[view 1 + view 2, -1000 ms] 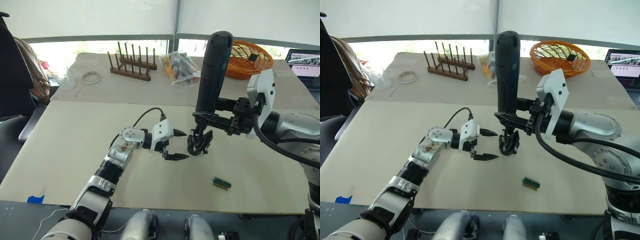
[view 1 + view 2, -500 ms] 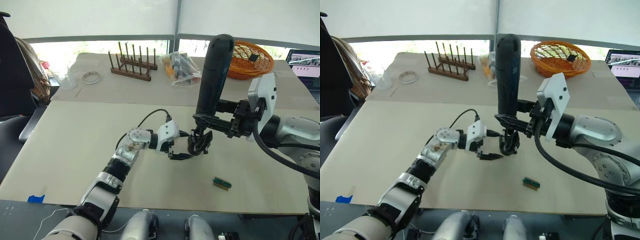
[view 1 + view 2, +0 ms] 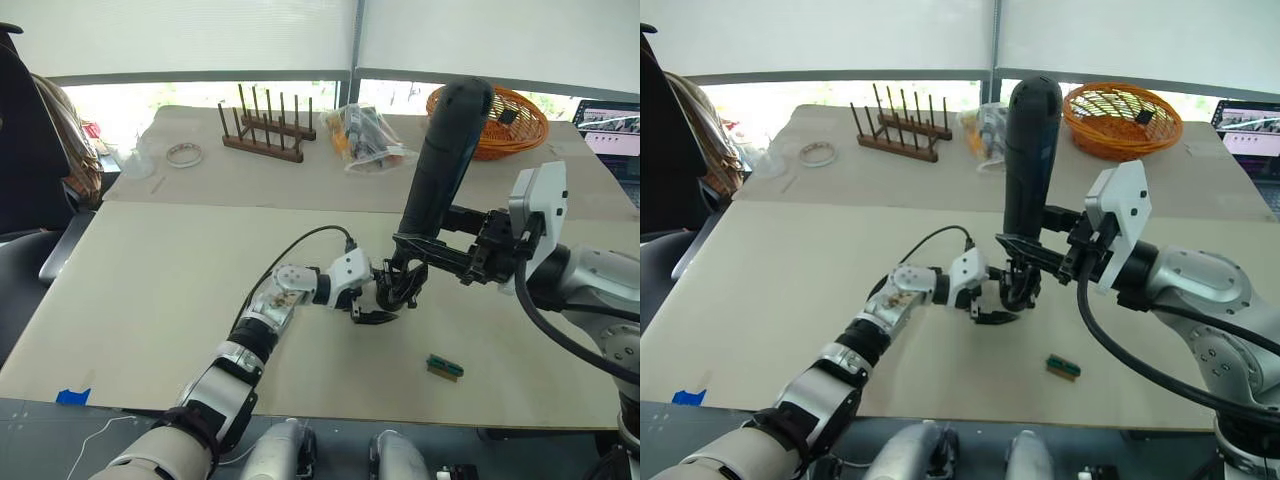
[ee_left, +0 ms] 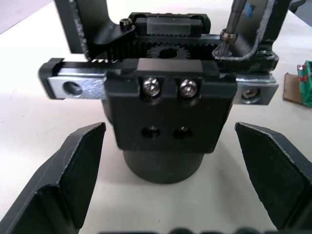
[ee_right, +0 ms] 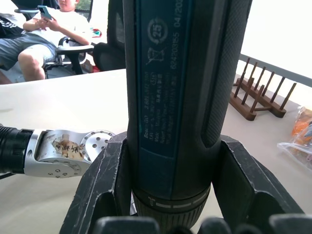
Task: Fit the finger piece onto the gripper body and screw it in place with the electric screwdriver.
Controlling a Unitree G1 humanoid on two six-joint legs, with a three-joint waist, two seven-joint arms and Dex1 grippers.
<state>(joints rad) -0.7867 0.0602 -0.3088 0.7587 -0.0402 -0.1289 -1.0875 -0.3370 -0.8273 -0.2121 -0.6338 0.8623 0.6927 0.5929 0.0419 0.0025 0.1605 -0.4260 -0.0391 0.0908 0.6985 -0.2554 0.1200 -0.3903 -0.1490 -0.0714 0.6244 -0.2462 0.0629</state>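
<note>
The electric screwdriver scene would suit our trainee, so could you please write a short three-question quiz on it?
1. True or false: the right gripper is shut on the electric screwdriver.
2. The left gripper is: A) open, fingers either side of the gripper body; B) shut on it.
3. What lies on the table near the robot, on its right side?

Key: 1 true; 2 A; 3 a small green block.
</note>
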